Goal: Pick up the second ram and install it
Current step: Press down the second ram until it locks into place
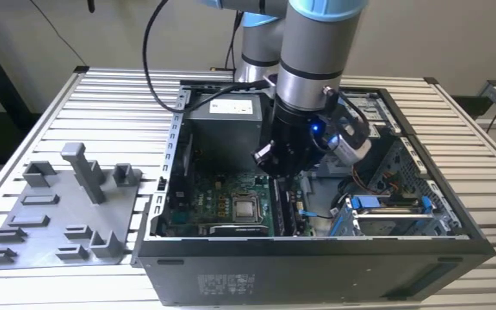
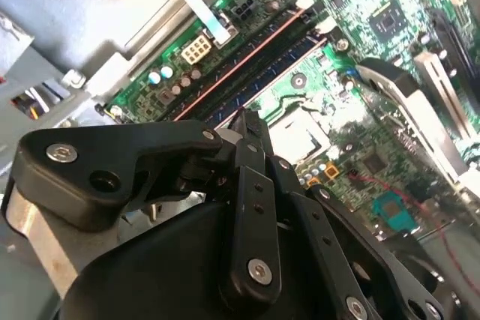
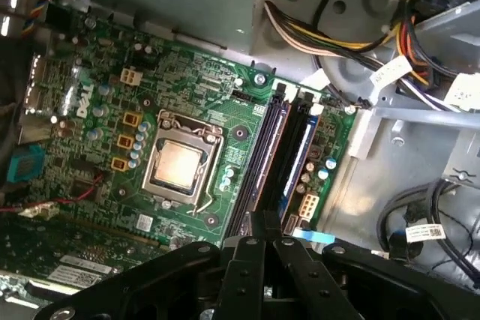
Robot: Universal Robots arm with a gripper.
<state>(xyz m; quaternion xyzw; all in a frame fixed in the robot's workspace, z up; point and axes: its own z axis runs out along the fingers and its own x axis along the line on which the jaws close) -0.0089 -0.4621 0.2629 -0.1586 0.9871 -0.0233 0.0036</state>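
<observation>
My gripper (image 1: pixel 279 169) reaches down inside the open computer case (image 1: pixel 317 248), over the memory slots beside the processor socket (image 3: pixel 176 166). Its black fingers are shut, meeting in a point (image 3: pixel 264 222) (image 2: pixel 244 115). That point sits by a long dark stick, the second ram (image 3: pixel 266 155) (image 2: pixel 285 61), which lies along one slot of the green motherboard (image 1: pixel 217 210). A parallel slot with a blue edge (image 3: pixel 301 151) runs next to it. Whether the fingertips touch the stick or hover just above it I cannot tell.
A grey power supply (image 1: pixel 227 113) fills the case's far end, with cable bundles (image 3: pixel 360 28) beside the slots. A blue-tabbed drive cage (image 1: pixel 386 210) stands at the exterior view's right. A grey fixture plate (image 1: pixel 59 219) lies on the slatted table at the exterior view's left.
</observation>
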